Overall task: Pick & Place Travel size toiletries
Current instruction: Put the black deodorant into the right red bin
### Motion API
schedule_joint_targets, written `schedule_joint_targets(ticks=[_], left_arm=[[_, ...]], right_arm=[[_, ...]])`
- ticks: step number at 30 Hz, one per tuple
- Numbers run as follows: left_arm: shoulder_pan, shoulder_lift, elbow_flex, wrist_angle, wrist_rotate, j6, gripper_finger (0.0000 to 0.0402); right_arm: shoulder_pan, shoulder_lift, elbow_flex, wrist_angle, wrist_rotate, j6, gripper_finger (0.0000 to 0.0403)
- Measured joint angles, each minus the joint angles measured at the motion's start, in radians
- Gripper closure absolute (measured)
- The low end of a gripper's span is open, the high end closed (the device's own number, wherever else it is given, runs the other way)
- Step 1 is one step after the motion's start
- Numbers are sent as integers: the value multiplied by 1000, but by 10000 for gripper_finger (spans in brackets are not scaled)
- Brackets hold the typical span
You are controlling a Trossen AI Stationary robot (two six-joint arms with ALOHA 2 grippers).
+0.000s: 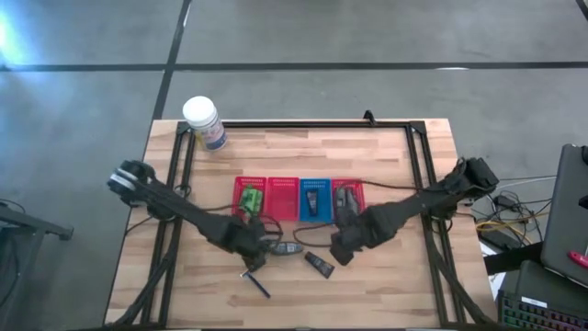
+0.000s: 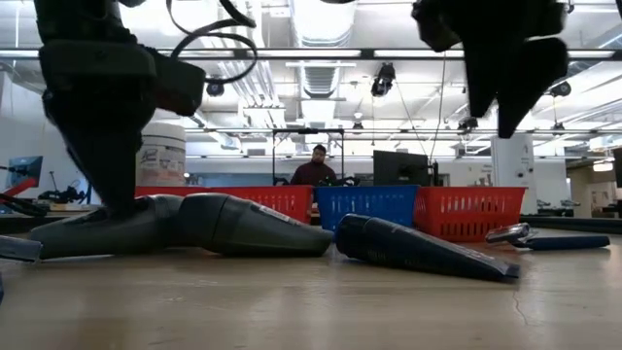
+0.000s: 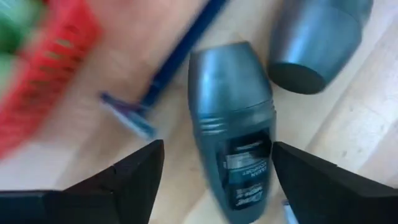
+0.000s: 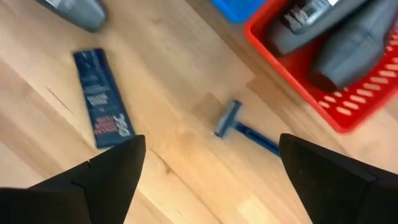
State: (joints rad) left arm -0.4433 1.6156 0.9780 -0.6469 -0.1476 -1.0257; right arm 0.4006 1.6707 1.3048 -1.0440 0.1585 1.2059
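Note:
The toiletries lie near the table's front edge. In the left wrist view my open left gripper (image 3: 217, 155) points down with a finger on each side of a grey oval bottle (image 3: 231, 124), clear of it. That bottle lies on its side, with a second grey bottle (image 3: 317, 43) and a blue-handled razor (image 3: 177, 62) beside it. My right gripper (image 4: 211, 149) hangs open above the wood, over a dark flat tube (image 4: 102, 96) and another razor (image 4: 239, 127). From above, my left gripper (image 1: 255, 246) and right gripper (image 1: 340, 246) flank the bottles (image 1: 287, 248).
Several small mesh baskets stand in a row mid-table: a red one holding green bottles (image 1: 250, 195), a second red one (image 1: 283, 198), a blue one (image 1: 314, 198), and a red one holding grey bottles (image 4: 323, 68). A white lidded jar (image 1: 204, 122) stands far left. A razor (image 1: 257, 283) lies near the front.

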Motion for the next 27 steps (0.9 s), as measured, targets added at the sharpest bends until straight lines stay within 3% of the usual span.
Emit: schedule_joint_targets(ticks=[13, 19, 23, 27], left_arm=[[-72, 135, 35, 25, -6, -67, 90], [-109, 125, 34, 22, -55, 10, 154], [-125, 40, 29, 9, -190, 118, 220], [-138, -77, 32, 32, -377, 293, 236]], right_arm=[[46, -2, 0, -45, 31, 43, 43], [44, -6, 0, 13, 34, -9, 54], [1, -22, -1, 137, -70, -49, 70], [-77, -54, -2, 308, -145, -105, 76]])
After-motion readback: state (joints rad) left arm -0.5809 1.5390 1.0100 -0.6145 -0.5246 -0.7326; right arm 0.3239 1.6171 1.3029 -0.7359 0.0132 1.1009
